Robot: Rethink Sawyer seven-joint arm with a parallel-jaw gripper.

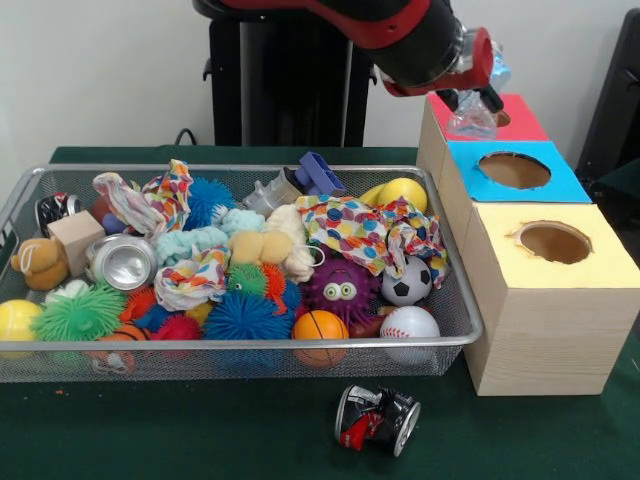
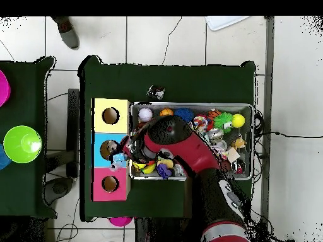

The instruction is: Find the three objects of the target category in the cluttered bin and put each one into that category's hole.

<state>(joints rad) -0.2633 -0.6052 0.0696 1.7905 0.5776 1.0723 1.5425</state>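
While the wire-mesh bin filled the left and middle of the front view, its load ran from a yellow ball and a small brown teddy at the left rim, past a wooden block and a silver can, to green and blue spiky balls. Polka-dot paper wads lay across the middle, with a purple googly-eyed toy, a basketball, a soccer ball and a baseball toward the bin's right end. On the green table in front of the bin, a crushed dark can lay on its side, apart from the mesh.

Further right stood the row of wooden boxes: yellow top nearest the camera, blue top behind it, red top farthest back. The red and black arm reached down from above to that far end, and the gripper was closed on a crumpled clear plastic bottle, which hung over the left part of the red-topped box, near its hole but mostly hiding it. In the overhead view the gripper and bottle sat at the border between the blue and red tops, with the red top's hole open and unobstructed just beside them.
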